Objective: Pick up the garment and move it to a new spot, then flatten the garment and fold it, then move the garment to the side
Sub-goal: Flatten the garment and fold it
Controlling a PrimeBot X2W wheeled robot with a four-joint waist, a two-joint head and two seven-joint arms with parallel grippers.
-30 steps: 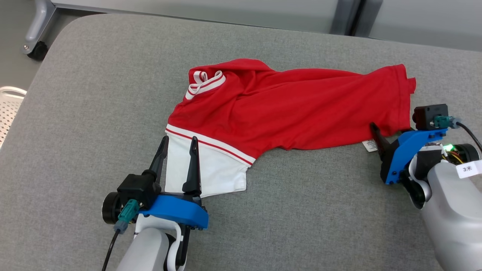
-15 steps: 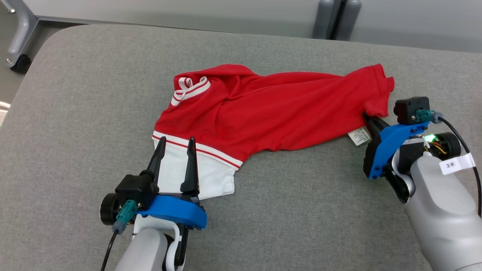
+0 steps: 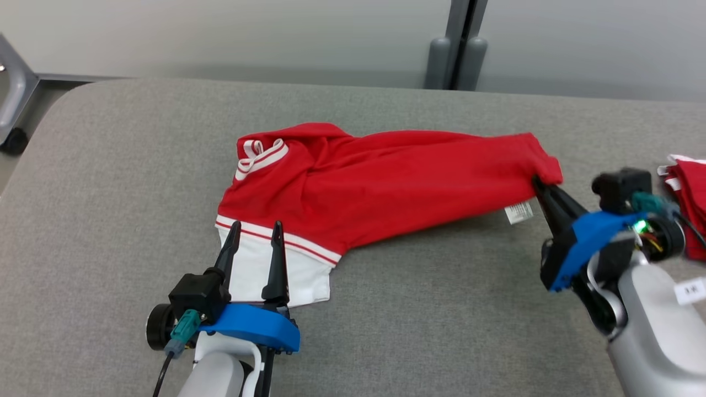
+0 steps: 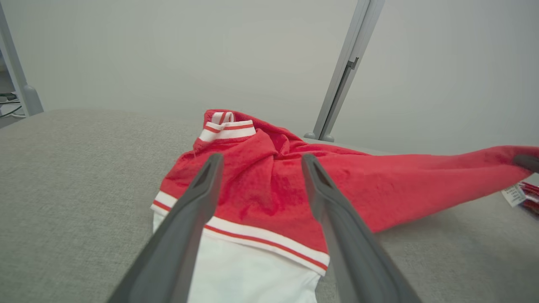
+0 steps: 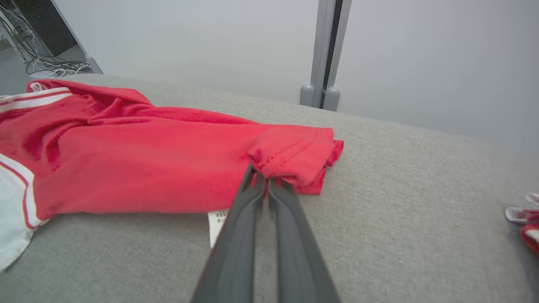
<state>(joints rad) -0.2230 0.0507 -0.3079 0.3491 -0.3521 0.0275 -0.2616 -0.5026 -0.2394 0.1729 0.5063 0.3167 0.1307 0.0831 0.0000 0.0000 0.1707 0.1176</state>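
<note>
A red garment (image 3: 380, 182) with white-striped trim and a white panel (image 3: 276, 270) lies crumpled across the grey cushioned surface (image 3: 138, 165). My right gripper (image 3: 539, 184) is shut on the garment's right hem, which is lifted slightly; in the right wrist view the fingertips pinch the bunched red cloth (image 5: 290, 158). A white care label (image 3: 518, 212) hangs just below that hem. My left gripper (image 3: 255, 227) is open, hovering over the white panel, its fingers (image 4: 198, 198) straddling the red and white stripe.
Another red and white garment (image 3: 686, 176) lies at the far right edge of the surface. Behind the surface stand a pale wall and a grey post (image 3: 455, 49). A caster and frame (image 3: 11, 138) show off the left edge.
The camera tilted, shifting the whole scene. My right gripper has closed on the garment's right hem and raised it a little. The left gripper stays open over the white panel.
</note>
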